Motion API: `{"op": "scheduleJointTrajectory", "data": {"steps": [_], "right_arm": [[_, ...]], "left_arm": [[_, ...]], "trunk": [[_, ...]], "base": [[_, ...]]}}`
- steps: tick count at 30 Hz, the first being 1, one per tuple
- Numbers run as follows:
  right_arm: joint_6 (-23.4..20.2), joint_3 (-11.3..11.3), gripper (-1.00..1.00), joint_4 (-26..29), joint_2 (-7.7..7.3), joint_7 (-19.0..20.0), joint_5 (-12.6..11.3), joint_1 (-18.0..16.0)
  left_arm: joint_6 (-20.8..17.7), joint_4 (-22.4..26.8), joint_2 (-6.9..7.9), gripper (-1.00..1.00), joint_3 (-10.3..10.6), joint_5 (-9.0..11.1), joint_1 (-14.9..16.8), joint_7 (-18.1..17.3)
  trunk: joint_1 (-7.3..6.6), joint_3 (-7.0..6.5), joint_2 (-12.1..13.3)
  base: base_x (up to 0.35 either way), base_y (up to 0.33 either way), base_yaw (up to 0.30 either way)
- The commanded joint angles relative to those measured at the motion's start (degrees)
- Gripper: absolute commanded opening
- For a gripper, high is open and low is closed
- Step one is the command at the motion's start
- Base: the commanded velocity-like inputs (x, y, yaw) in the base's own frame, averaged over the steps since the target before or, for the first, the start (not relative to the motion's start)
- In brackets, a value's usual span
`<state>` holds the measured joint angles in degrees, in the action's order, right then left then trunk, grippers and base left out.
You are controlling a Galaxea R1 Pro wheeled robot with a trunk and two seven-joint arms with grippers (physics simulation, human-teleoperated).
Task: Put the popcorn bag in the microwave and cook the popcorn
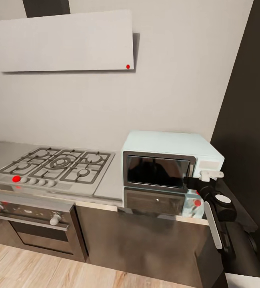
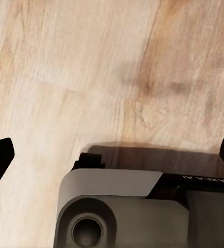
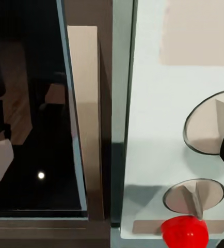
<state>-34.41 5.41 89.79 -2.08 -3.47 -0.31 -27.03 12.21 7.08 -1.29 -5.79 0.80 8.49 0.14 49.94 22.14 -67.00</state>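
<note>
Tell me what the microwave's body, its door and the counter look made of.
Microwave body: matte pale mint, probably painted metal or plastic. Its door: dark glossy glass, judging by the reflections. Counter: smooth pale grey slab, slightly glossy, maybe stone or laminate.

Hob: a steel gas cooktop (image 1: 58, 165) with dark grey cast grates over five burners, the largest ring in the middle, set into the surface left of centre.
Hob controls: a row of round grey knobs (image 1: 37, 181) along its front edge, with a red dot (image 1: 16, 179) at the left end.
Oven: a built-in black-and-steel oven (image 1: 34, 224) directly under the hob, with a horizontal bar handle, round knobs and a red dot at its left.
Hood: a flat, slanted pale grey extractor panel (image 1: 62, 42) on the wall above the hob, red dot at its lower right corner.
Wall: plain light grey (image 1: 166, 80).
Tall unit: dark charcoal panel (image 1: 250, 112) at the right.
Floor: light wood planks (image 2: 91, 67).
</note>
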Motion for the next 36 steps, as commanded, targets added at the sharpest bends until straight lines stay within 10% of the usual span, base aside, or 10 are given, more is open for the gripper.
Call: {"op": "scheduleJointTrajectory", "data": {"steps": [1, 34, 35, 36], "right_arm": [[-0.31, -0.05, 1.0, 0.05, -0.03, -0.23, -0.04, -0.04], [-0.31, -0.05, 1.0, 0.12, -0.03, -0.14, -0.04, -0.04], [-0.31, -0.05, -1.0, 0.14, -0.03, -0.17, -0.04, -0.04], [-0.31, -0.05, -1.0, 0.17, -0.03, -0.2, -0.04, -0.04]], "left_arm": [[0.18, -0.05, -0.03, 1.0, -0.28, 0.08, 0.04, -0.01], [0.18, -0.05, -0.03, 1.0, -0.28, 0.17, 0.04, -0.02], [0.18, -0.05, -0.03, 1.0, -0.28, 0.17, 0.04, -0.02], [0.18, -0.05, -0.03, 1.0, -0.28, 0.17, 0.04, 0.01]], "trunk": [[0.0, 0.06, -0.04], [0.0, 0.06, -0.04], [0.0, 0.06, -0.04], [0.0, 0.06, -0.04]], "base": [[0.003, 0.0, 0.0], [0.031, 0.0, 0.0], [0.01, 0.0, 0.0], [0.005, 0.0, 0.0]]}}
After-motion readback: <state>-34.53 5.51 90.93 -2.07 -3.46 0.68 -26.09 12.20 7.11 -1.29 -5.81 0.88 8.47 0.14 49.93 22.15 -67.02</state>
